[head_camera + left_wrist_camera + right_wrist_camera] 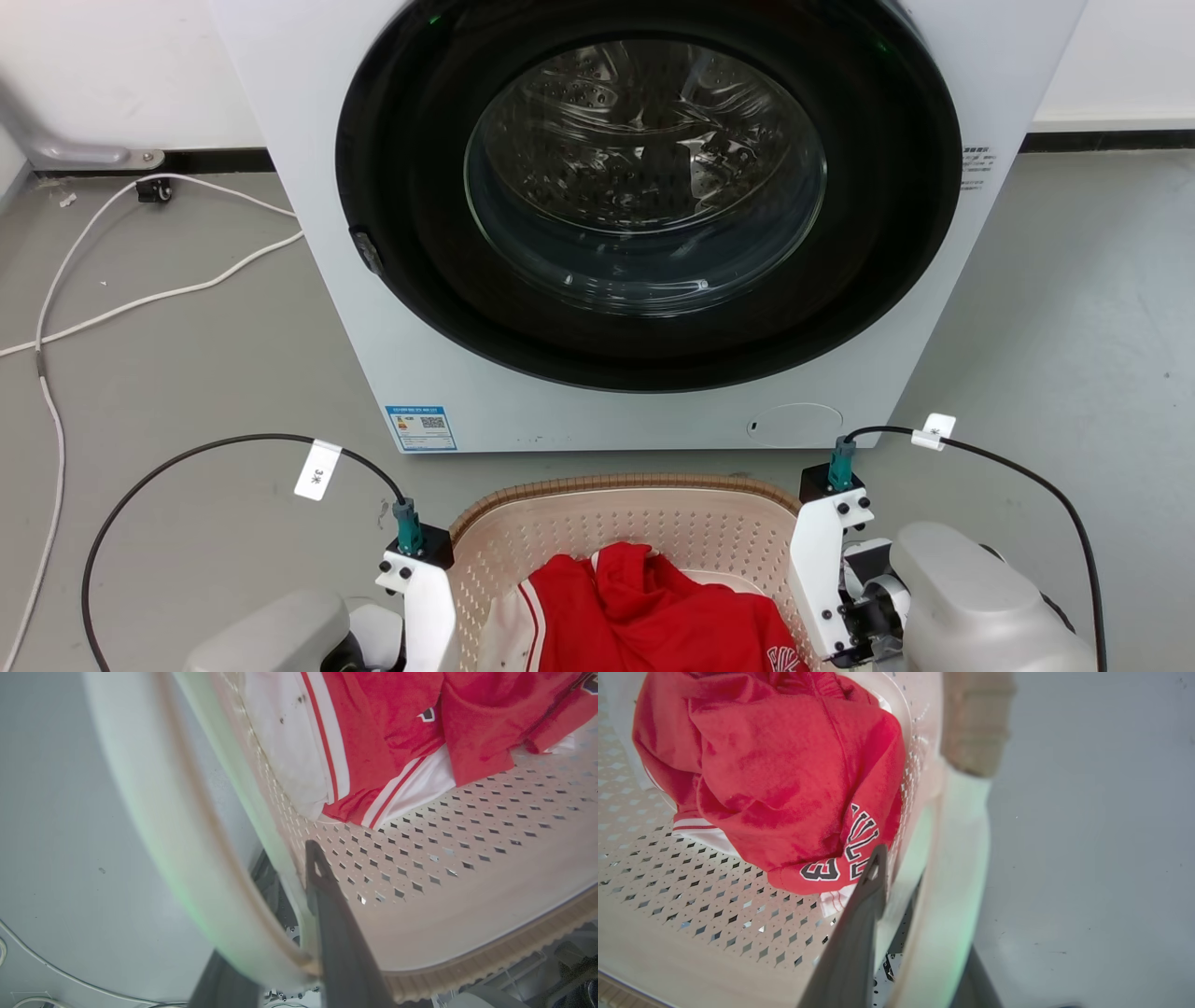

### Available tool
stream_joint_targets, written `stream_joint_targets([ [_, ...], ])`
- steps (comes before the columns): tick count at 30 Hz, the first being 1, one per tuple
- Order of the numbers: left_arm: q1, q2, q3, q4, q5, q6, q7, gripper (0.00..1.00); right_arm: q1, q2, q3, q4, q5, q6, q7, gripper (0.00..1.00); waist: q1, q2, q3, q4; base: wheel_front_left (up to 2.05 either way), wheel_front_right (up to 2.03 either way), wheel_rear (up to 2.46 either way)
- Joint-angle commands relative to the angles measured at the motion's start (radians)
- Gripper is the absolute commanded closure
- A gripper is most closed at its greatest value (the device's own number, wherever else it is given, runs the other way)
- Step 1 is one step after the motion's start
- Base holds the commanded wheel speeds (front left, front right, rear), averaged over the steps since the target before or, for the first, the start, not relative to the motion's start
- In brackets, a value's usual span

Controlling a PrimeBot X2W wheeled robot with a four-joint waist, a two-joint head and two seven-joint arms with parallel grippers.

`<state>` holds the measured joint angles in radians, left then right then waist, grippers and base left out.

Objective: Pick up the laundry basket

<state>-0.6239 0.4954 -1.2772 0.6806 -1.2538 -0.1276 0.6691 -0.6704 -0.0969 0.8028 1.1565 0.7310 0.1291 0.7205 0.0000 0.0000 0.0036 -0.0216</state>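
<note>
My left hand straddles the left handle of the laundry basket, with one finger inside the wall and one outside. My right hand does likewise at the right handle. I cannot tell whether either is clamped tight. The basket lies between my arms, before the washing machine, its long axis running hand to hand. I judge the lift must go straight up, both ends level.

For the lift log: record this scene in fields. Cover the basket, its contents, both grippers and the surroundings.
basket: laundry basket, in front of the washing machine
contents: red and white clothes
left gripper: one finger inside the wall, one outside, across the left handle; cannot tell whether clamped tight
right gripper: likewise across the right handle
surroundings: white cable on the floor, at the left
</note>
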Motion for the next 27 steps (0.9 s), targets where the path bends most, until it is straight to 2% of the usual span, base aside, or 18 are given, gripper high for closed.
stream_joint_targets([
  [1,-0.008,0.005,-0.006,-0.003,0.002,-0.004,0.009,1.0,-0.022,-0.004,0.007,-0.006,0.007,0.003,-0.002,1.0,0.0,0.0,0.001,-0.002,0.0,0.0,0.0],
  [27,-0.016,0.009,-0.006,-0.002,-0.003,-0.004,0.017,1.0,-0.053,0.002,0.06,0.018,0.063,0.003,0.001,1.0,0.0,0.0,0.013,-0.01,0.0,0.0,0.0],
])
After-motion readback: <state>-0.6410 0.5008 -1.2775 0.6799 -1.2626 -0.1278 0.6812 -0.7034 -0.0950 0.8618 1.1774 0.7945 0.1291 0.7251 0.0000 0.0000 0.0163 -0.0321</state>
